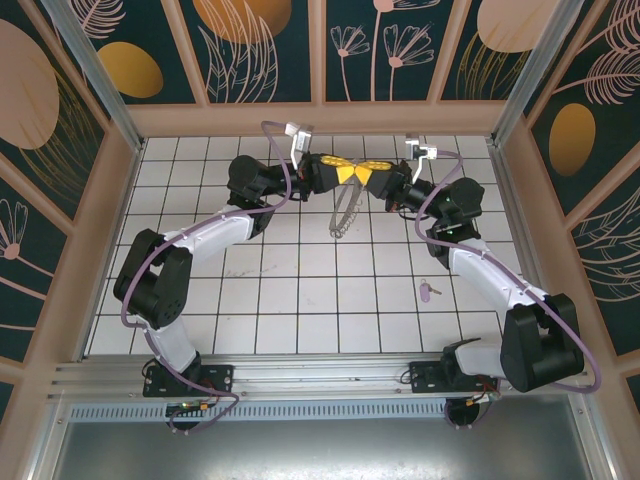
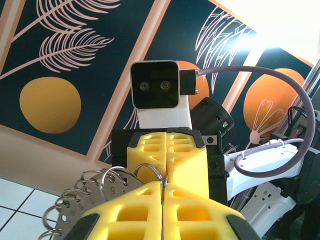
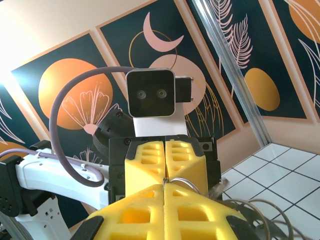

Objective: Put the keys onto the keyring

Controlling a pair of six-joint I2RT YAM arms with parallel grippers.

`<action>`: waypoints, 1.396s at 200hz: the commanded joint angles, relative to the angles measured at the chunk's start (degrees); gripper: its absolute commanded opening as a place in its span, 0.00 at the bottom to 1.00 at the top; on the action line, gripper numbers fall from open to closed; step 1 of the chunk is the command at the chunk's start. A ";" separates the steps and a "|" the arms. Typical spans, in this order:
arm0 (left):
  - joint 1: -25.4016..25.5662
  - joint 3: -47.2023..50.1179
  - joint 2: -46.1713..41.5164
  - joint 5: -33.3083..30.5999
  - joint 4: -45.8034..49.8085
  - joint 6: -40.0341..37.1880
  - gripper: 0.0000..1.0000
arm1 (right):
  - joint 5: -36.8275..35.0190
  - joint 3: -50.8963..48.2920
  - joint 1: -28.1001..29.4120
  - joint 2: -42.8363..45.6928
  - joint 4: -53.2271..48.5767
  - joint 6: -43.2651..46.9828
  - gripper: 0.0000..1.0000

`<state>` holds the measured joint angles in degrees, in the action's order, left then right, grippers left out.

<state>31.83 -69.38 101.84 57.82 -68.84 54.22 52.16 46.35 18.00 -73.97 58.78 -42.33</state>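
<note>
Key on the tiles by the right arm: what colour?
The key is pale lilac-pink, clearest from the top external view.

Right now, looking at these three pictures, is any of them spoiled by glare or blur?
Top view: even light, only faint shadows on the white tiled floor; the thin keyring is hard to make out. Left wrist view: glare washes out the top right corner, and the near yellow fingers look slightly soft. Right wrist view: the top left corner is overexposed and pale.

A white tiled tabletop with dark grid lines, walled by dark teal panels painted with orange discs and pale pink leaves.
</note>
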 commanded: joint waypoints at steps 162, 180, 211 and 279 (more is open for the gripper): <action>0.42 -0.67 -3.32 -1.18 11.28 -12.69 0.00 | -11.08 1.03 -1.83 4.79 -14.32 5.53 0.66; 0.42 -1.77 -6.80 -2.06 21.46 -21.65 0.00 | -21.49 -0.99 -4.49 8.09 -22.46 6.47 0.77; 0.42 -4.82 -9.66 -4.44 37.87 -36.61 0.00 | -34.15 -3.79 -8.48 11.45 -35.82 10.93 0.81; 1.12 -5.53 -14.92 -15.52 52.86 -57.62 0.00 | -49.37 -6.10 -8.52 5.96 -46.80 17.81 0.83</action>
<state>32.18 -73.89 89.82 48.10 -21.93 7.46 8.27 41.41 9.52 -66.50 16.43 -27.44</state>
